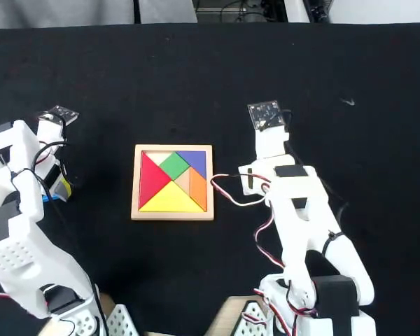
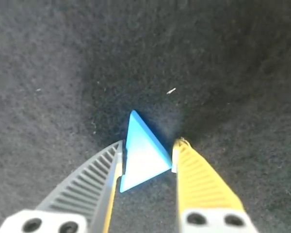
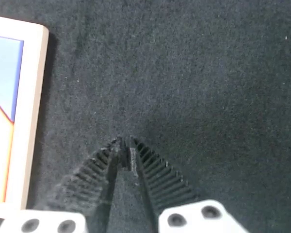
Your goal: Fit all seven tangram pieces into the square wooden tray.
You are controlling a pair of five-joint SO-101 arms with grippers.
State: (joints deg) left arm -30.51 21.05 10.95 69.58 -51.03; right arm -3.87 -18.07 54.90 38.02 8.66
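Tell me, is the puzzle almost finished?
Almost. Done: the red piece, yellow piece, green piece, dark blue piece and orange piece lie in the tray. In hand: the left gripper is shut on a light blue triangle, away from the tray. Left: fitting that triangle in; a pale spot in the tray's middle may be a gap. The right gripper is shut, empty, beside the tray.

Your arms are white. Right of the tray (image 1: 172, 214), red and white wires trail off the right arm (image 1: 304, 224). On your left gripper (image 2: 150, 142) the ribbed fingers are grey and yellow; on your right gripper (image 3: 124, 141), black.
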